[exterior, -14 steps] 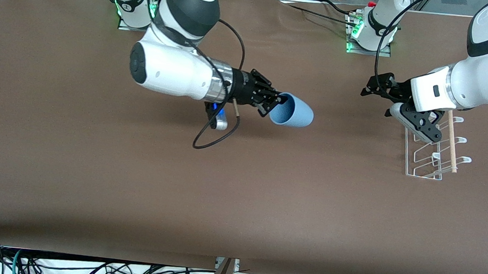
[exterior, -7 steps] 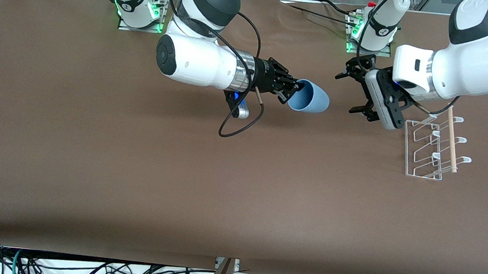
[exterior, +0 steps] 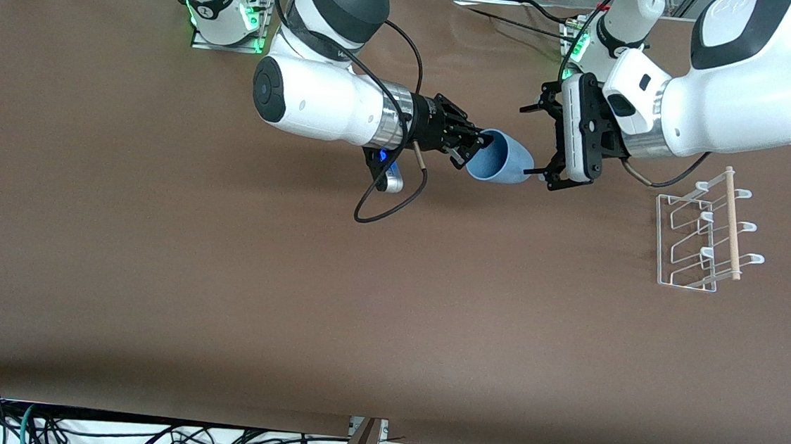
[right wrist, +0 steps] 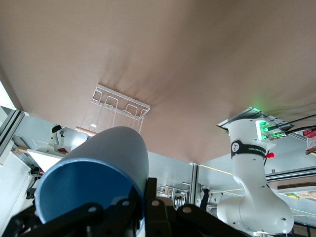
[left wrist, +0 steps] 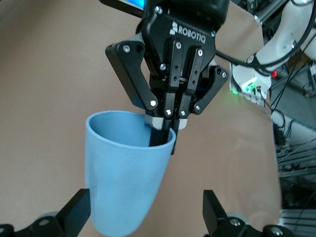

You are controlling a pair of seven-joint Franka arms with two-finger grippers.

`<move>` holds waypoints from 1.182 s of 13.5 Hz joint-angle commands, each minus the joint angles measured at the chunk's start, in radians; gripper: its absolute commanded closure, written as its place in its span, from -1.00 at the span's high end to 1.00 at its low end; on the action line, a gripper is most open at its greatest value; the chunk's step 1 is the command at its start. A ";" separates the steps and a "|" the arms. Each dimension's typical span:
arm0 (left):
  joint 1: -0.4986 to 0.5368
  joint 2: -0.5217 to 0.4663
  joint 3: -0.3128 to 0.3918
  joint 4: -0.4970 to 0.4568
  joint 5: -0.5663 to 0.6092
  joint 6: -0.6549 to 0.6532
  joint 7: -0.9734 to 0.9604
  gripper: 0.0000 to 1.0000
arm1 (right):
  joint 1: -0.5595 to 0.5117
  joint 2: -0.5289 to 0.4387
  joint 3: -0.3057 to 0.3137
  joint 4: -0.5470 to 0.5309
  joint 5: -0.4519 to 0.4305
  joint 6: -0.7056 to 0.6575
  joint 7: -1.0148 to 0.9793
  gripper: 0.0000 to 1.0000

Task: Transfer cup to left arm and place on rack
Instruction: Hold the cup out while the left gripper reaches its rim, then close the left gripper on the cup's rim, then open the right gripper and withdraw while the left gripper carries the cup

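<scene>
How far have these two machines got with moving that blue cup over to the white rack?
Done: the right gripper has the cup lifted, clamped by its rim. In hand: the left gripper has its jaws open at the cup's base, not yet closed on it. Left: the handover itself, then placing it on the rack, which holds nothing.

My right gripper (exterior: 470, 148) hangs over the table (exterior: 220, 293) between the two arm bases, holding the cup (exterior: 501, 165) on its side by the rim, one finger inside the mouth and one outside, the base pointing toward my left arm's end. My left gripper (exterior: 545, 143) is over the table just beside that base, its parted fingers (left wrist: 74, 213) on either side of the cup's narrow end, not touching it. The rack (exterior: 703, 236) stands on the table toward my left arm's end, lower than both grippers.
</scene>
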 commanded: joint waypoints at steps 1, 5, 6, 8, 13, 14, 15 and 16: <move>0.001 0.031 -0.003 -0.025 -0.029 0.060 0.148 1.00 | -0.002 0.020 0.006 0.039 0.016 -0.009 0.018 -1.00; 0.001 0.050 -0.040 -0.083 -0.116 0.150 0.198 1.00 | -0.003 0.020 0.006 0.041 0.016 -0.012 0.018 -1.00; 0.001 0.049 -0.057 -0.088 -0.118 0.153 0.199 0.99 | -0.003 0.020 0.006 0.041 0.016 -0.012 0.018 -1.00; 0.004 0.048 -0.066 -0.088 -0.115 0.150 0.201 0.09 | -0.003 0.020 0.006 0.041 0.016 -0.010 0.018 -1.00; 0.013 0.046 -0.066 -0.080 -0.103 0.143 0.201 -1.00 | -0.014 0.019 0.002 0.041 0.014 -0.015 0.009 -1.00; 0.015 0.046 -0.066 -0.078 -0.101 0.141 0.201 -1.00 | -0.028 0.016 0.002 0.041 0.010 -0.015 -0.004 -1.00; 0.016 0.045 -0.065 -0.075 -0.101 0.127 0.199 -1.00 | -0.040 0.014 0.005 0.041 0.013 -0.017 -0.036 -0.83; 0.016 0.043 -0.060 -0.072 -0.097 0.117 0.198 -1.00 | -0.055 0.010 0.005 0.041 0.008 -0.026 -0.059 0.35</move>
